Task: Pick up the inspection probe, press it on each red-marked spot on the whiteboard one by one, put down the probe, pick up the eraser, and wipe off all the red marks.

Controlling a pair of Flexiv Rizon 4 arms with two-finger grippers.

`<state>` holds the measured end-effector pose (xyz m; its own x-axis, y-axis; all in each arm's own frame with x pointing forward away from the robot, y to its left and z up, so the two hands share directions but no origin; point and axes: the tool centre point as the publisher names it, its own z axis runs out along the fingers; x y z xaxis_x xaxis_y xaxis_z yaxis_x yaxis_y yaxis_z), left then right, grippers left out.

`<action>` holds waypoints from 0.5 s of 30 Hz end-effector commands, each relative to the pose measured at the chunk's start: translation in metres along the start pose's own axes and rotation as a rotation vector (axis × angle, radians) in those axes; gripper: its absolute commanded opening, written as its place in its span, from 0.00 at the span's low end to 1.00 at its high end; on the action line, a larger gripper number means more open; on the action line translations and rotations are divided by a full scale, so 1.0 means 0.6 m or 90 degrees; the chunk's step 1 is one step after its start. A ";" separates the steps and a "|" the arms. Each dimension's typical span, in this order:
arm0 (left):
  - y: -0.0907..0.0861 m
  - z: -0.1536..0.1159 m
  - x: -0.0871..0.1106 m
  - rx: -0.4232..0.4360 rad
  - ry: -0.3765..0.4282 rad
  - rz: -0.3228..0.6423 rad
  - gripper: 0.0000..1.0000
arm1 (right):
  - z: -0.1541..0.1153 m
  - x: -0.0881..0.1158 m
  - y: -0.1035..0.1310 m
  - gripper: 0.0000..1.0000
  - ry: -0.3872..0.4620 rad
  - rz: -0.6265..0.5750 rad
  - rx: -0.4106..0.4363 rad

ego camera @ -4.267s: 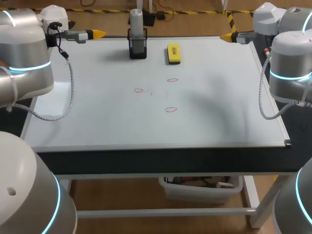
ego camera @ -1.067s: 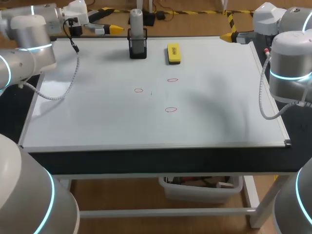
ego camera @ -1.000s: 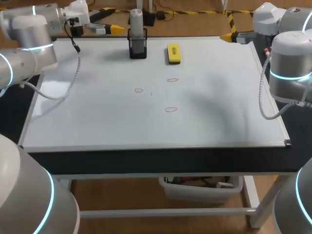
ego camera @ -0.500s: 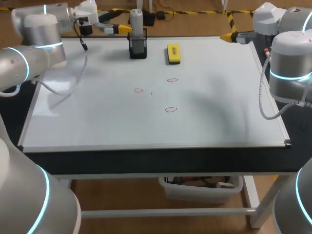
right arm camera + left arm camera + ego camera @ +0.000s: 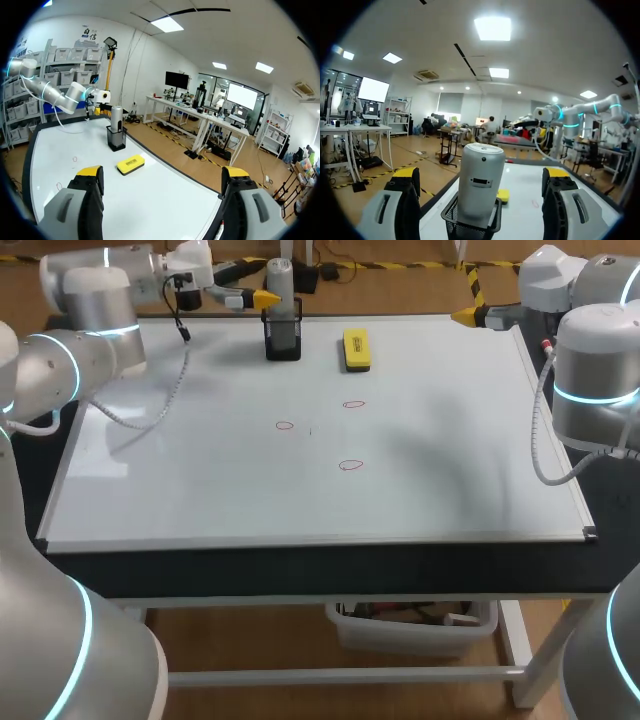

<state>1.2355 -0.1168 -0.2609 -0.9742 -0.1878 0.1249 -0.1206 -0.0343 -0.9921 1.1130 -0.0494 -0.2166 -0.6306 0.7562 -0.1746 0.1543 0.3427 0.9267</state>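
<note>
Bright overhead light; soft shadows, perhaps glare, on whiteboard [image 5: 200,490]

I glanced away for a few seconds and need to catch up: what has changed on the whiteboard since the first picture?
The left gripper swung from the far left corner along the far edge to the inspection probe, which now stands just ahead between its open fingers; nothing is gripped. The probe in its holder, the eraser, the three red marks and the right gripper stayed put.
</note>
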 end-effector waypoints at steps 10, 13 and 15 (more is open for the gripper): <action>0.019 0.039 -0.012 -0.001 0.070 -0.006 1.00 | 0.000 -0.001 0.000 1.00 0.001 0.000 0.002; 0.020 0.045 -0.011 0.001 0.072 -0.007 1.00 | 0.000 -0.001 0.000 1.00 0.001 0.000 0.002; 0.021 0.048 -0.011 -0.001 0.072 -0.006 1.00 | 0.000 -0.001 0.000 1.00 0.001 0.000 0.002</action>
<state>1.2359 -0.1414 -0.2688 -0.9746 -0.1811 0.1319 -0.1285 -0.0307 -0.9912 1.1130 -0.0494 -0.2166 -0.6307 0.7562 -0.1746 0.1543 0.3427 0.9267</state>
